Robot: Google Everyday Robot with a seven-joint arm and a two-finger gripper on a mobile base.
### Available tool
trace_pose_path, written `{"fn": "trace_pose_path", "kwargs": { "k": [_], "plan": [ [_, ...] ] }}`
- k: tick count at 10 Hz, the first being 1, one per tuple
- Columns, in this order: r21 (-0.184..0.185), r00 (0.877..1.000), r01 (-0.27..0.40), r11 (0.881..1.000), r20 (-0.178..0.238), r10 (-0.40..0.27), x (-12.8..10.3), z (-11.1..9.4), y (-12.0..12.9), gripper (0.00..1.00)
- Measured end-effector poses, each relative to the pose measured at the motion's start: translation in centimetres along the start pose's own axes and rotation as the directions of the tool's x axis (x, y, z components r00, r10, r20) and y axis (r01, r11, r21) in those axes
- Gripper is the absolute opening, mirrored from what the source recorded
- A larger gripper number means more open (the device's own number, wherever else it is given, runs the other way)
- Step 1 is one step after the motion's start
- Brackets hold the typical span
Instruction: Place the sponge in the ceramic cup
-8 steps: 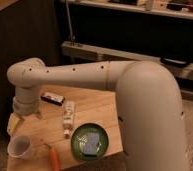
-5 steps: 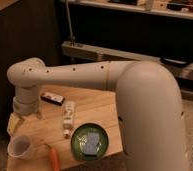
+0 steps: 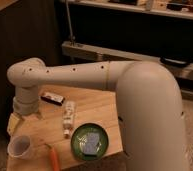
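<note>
Over the table's [image 3: 97,107] left edge, gripper [image 3: 25,121] hangs with jaws spread, holding nothing. Sponge [image 3: 91,143] lies flat in the green bowl [image 3: 77,137]. Cup [image 3: 20,147] stands upright front-left, near the gripper, apart from the bowl.

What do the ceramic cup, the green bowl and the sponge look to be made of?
Ceramic cup: plain white, matte; ceramic or plastic, hard to tell. Green bowl: glossy sheen, likely glazed ceramic. Sponge, lying in the bowl: dull blue, soft foam look. The gripper hangs over the table, just behind the cup.
</note>
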Motion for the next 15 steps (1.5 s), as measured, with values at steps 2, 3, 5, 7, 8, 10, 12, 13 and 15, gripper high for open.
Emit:
{"fn": "trace_pose_path", "kwargs": {
  "k": [2,3,5,7,8,10,12,13,15],
  "plan": [
    [0.000,1.000,0.000,1.000,0.000,0.000,0.0,0.0,0.0,0.77],
    [0.000,1.000,0.000,1.000,0.000,0.000,0.0,0.0,0.0,0.77],
    [0.000,1.000,0.000,1.000,0.000,0.000,0.0,0.0,0.0,0.77],
    [0.000,1.000,0.000,1.000,0.000,0.000,0.0,0.0,0.0,0.77],
    [0.001,1.000,-0.001,1.000,0.001,0.001,0.0,0.1,0.0,0.77],
    [0.001,1.000,-0.001,1.000,0.001,0.001,0.0,0.1,0.0,0.77],
    [-0.021,0.999,-0.040,0.999,0.005,0.040,-0.4,0.1,0.4,0.77],
    [-0.047,0.994,-0.109,0.993,0.000,0.109,-1.2,-0.2,1.0,0.77],
    [-0.098,0.956,-0.292,0.951,-0.035,0.290,-4.3,-0.7,2.2,0.77]
  ]
}}
